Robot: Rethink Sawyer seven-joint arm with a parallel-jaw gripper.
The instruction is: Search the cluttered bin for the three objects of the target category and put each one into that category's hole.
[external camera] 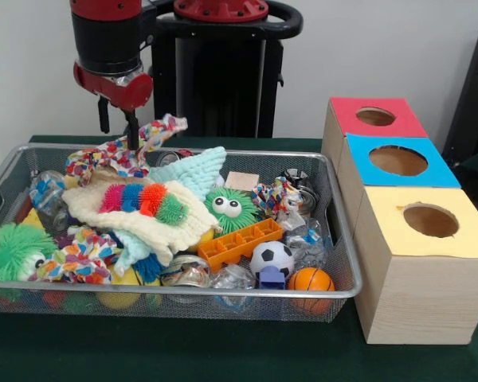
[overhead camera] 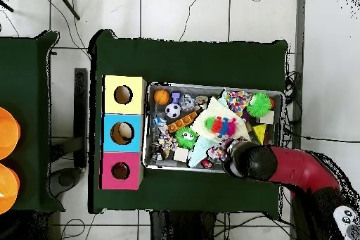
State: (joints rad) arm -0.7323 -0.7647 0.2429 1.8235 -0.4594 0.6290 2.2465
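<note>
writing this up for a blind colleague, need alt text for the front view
A red and black robot arm reaches down over the far left corner of a wire mesh bin crammed with toys, including a small soccer ball, an orange ball and a green googly-eyed ball. Right of the bin stand three wooden boxes with holes, topped red, blue and yellow.

A silver wire bin (external camera: pixel 8 171) on the dark green desk (external camera: pixel 183 350) holds a black-and-white ball (external camera: pixel 272 256), an orange ball (external camera: pixel 311 279), an orange block tray (external camera: pixel 239 242), a green fuzzy toy with white eyes (external camera: pixel 229 208), and a cream cloth (external camera: pixel 155 227) carrying a pink, blue, orange and green spiky caterpillar (external camera: pixel 143 200). A multicoloured rope toy (external camera: pixel 119 159) and a pale turquoise cloth (external camera: pixel 195 171) lie behind. The wooden boxes have red (external camera: pixel 374 117), blue (external camera: pixel 398 161) and yellow (external camera: pixel 430 221) tops.
</note>
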